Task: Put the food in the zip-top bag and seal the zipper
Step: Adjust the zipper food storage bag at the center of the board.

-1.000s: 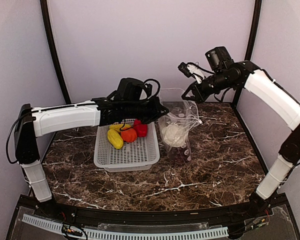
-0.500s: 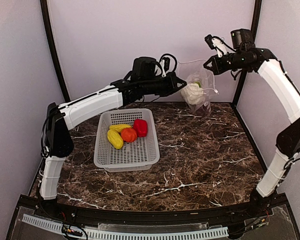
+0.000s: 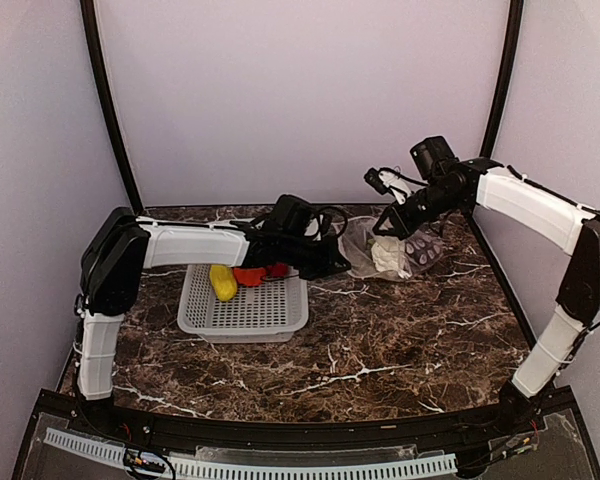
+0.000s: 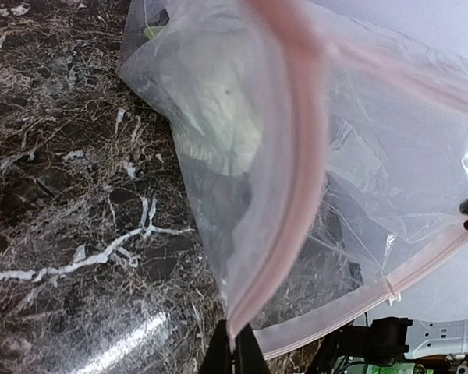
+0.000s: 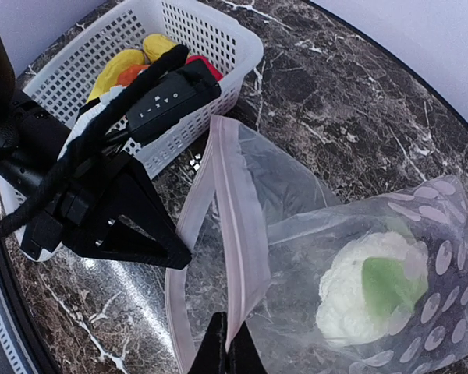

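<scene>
The clear dotted zip-top bag lies on the table at the back right, mouth facing left and open. Inside is the whitish-green cabbage piece. My left gripper is shut on one lip of the pinkish zipper. My right gripper is shut on the other lip. The cabbage piece also shows in the right wrist view. The yellow, orange and red pieces lie in the white basket.
The white mesh basket stands left of the bag, partly under my left forearm. Black frame posts stand at the back corners. The back wall is close behind the bag.
Half a second ago both grippers held the bag high against the back wall. Both arms have come down and the bag now rests on the table. The basket sits slightly further left.
</scene>
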`<state>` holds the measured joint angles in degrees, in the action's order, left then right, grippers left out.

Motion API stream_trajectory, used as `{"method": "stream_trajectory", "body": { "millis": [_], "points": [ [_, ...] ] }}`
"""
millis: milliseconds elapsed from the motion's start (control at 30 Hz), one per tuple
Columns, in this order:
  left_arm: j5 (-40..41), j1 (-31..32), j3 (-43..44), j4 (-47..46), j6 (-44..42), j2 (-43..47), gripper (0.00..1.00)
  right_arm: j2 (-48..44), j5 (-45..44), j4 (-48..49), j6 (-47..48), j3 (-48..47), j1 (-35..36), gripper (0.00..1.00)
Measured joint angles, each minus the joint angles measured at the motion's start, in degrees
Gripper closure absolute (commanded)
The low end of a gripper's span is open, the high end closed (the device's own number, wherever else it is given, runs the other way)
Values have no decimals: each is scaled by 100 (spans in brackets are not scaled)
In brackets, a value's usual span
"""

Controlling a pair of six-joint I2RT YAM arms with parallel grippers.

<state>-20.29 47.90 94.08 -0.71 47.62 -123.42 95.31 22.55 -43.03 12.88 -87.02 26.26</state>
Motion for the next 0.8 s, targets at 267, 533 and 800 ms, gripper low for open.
{"method": "stream_trajectory", "body": {
  "millis": [267,533,800],
  "points": [
    [-109,33,-754,-573,-7,981,99,-116,472,74,-11,-168,26,100],
    [42,68,-1565,-597,-184,1871,52,-114,778,0,13,-227,26,100],
    [328,74,-2616,-94,-737,3034,39,-116,1528,-39,127,-516,26,100]
  ]
}}
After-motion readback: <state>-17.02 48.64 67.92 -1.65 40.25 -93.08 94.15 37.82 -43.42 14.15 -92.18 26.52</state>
